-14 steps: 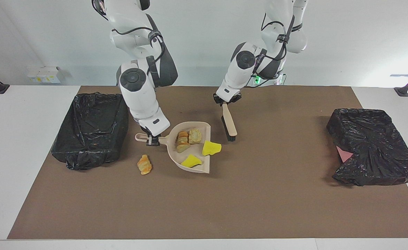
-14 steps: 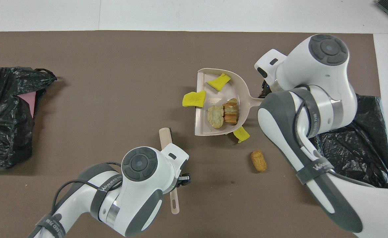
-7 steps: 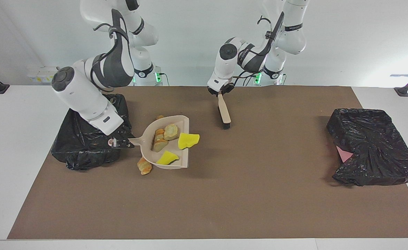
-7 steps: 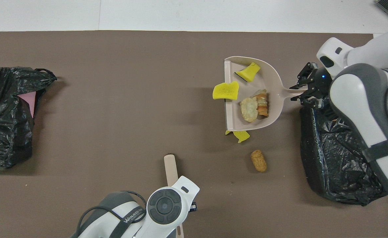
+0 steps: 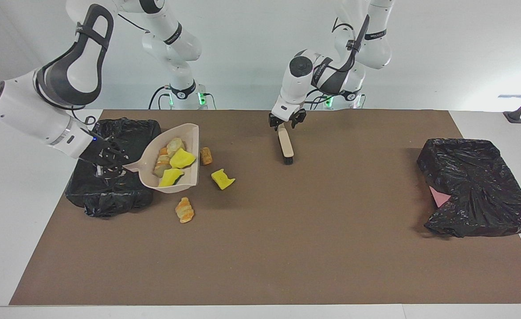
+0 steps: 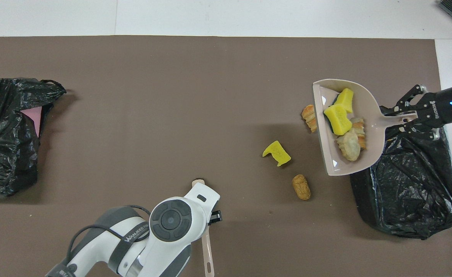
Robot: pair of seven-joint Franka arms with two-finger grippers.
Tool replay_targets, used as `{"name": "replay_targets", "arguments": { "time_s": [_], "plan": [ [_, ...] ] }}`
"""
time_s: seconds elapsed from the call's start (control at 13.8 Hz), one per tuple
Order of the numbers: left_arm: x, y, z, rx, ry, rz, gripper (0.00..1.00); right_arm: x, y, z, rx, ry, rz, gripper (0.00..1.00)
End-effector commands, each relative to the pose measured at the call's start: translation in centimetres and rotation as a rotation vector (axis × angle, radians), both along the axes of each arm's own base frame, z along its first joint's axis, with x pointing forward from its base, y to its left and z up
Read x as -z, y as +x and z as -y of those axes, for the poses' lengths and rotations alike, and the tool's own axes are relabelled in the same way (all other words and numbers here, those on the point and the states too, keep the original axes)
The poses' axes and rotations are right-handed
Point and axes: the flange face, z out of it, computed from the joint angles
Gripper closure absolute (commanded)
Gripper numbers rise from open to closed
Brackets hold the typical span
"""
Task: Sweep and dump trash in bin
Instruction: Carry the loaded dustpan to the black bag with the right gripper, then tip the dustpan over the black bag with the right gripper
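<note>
Carrying the loaded beige plastic dustpan [image 5: 171,159] above the black-lined bin [image 5: 114,177] at its own end, the right gripper [image 5: 105,161] clamps the handle; tipping comes next. Three trash bits lie on the brown mat [image 5: 260,248]: croissant [image 5: 184,209], yellow sponge [image 5: 222,178], bread chunk [image 5: 205,155]. The left gripper [image 5: 286,122], fingers spread, hovers over the wooden brush [image 5: 286,146].
</note>
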Motion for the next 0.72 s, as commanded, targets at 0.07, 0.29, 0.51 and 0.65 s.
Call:
{"name": "replay_targets", "arguments": {
  "time_s": [0.07,0.29,0.51,0.65],
  "plan": [
    [-1.8,6.3,-2.5,0.015,-0.025,0.054,0.00,-1.2,-3.5,6.1,-0.044,-0.020,-0.010,1.00],
    [-4.4,11.2,-6.1,0.012,-0.063,0.113,0.00,-1.3,-6.1,11.5,-0.104,-0.150,-0.025,1.00],
    [-7.2,16.2,-11.1,0.011,-0.081,0.160,0.00,-1.0,-7.4,15.4,-0.120,-0.348,-0.051,1.00],
    [-9.4,18.5,-15.4,0.088,-0.081,0.148,0.00,-0.8,-8.1,16.8,-0.132,-0.461,-0.035,1.00]
  ]
}}
